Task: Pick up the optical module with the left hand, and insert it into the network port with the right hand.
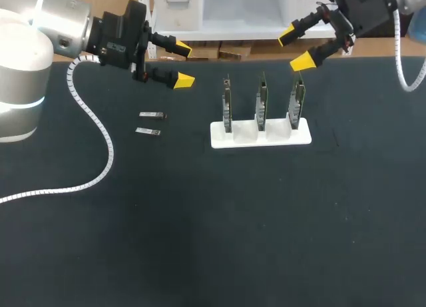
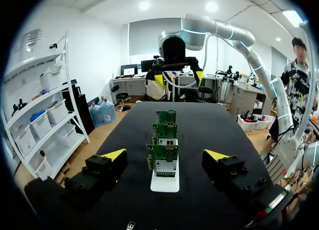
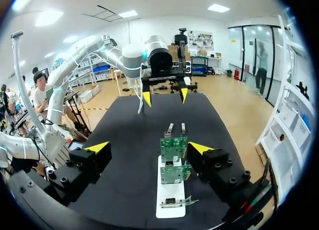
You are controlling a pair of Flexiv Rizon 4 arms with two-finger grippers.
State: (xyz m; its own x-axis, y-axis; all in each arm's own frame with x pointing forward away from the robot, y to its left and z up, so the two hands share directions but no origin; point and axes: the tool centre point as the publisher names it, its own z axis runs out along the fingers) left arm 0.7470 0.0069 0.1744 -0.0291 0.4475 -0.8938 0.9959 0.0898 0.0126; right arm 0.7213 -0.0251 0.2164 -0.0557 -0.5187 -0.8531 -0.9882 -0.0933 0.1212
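Note:
Two small silver optical modules lie on the black table left of centre, one (image 1: 152,114) just behind the other (image 1: 148,131); in the right wrist view they show as a pair (image 3: 170,128) (image 3: 183,127) beyond the boards. A white stand (image 1: 261,134) holds three upright green circuit boards (image 1: 261,101) with network ports. My left gripper (image 1: 183,65) hovers open, behind and above the modules. High above the stand's right end, my right gripper (image 1: 295,48) is open too. The left wrist view has the boards (image 2: 163,155) ahead between its open fingers (image 2: 166,155); the right wrist gripper (image 3: 149,149) is empty.
A white coiled cable (image 1: 93,130) from my left arm trails across the table's left side. The right arm's cable (image 1: 401,60) hangs at the far right. Storage bins sit behind the table's back edge.

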